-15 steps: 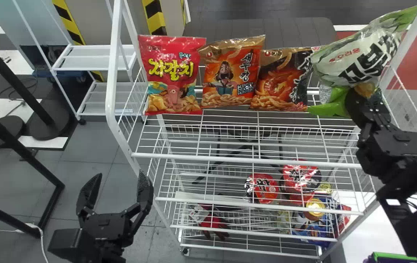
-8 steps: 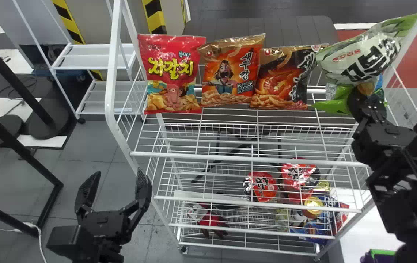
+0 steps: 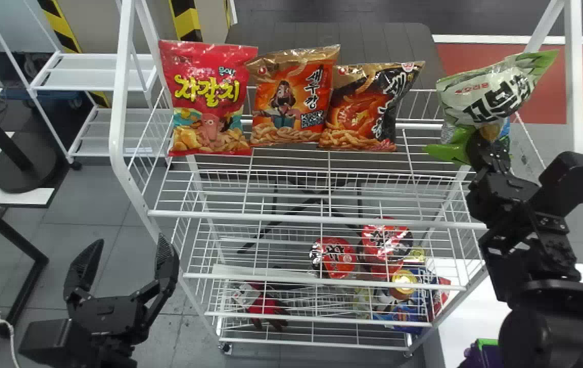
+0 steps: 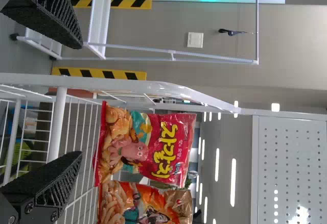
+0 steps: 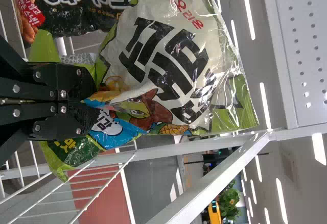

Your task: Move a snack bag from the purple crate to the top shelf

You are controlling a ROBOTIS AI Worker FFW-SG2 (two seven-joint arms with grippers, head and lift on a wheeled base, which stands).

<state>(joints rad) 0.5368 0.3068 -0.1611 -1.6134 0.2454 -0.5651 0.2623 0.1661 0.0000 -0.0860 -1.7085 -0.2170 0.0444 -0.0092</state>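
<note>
Here, right gripper [image 5: 93, 100] holds green-and-white snack bag [image 3: 490, 99] pinched near lower end, fingers narrow. Most of bag rises beyond fingers, at right end of top shelf [image 3: 317, 219]; long axis slants, upper end leaning toward robot's right. Black-and-orange bag [image 3: 365, 110] is nearest neighbour, to left, gap between. Left gripper [image 3: 129, 242], fingers spread wide, is low at robot's left, far from work. Next move likely needs bag tipped upright, then lowered.
</note>
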